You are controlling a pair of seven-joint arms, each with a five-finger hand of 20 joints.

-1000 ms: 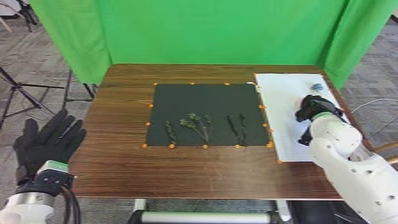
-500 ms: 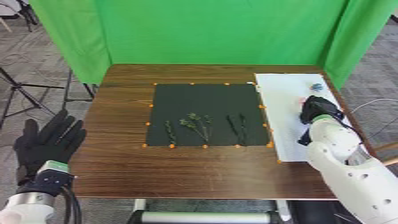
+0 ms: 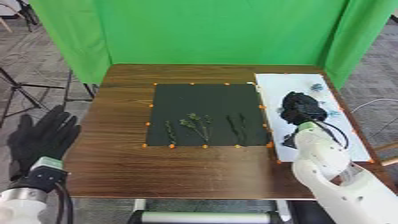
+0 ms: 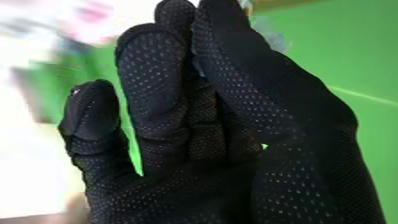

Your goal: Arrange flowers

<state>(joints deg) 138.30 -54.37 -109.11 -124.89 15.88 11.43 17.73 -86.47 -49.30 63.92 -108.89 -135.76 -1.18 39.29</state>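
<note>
A robotics lab, by the look of it: green backdrop (image 3: 213,35) past the far edge of the wooden table (image 3: 115,175), black tripod (image 3: 19,85) beyond its left edge, grey carpet (image 3: 369,65) around

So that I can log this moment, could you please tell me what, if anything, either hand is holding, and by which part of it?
The left hand holds nothing. Whether the right hand, over the white sheet, holds anything cannot be told.
</note>
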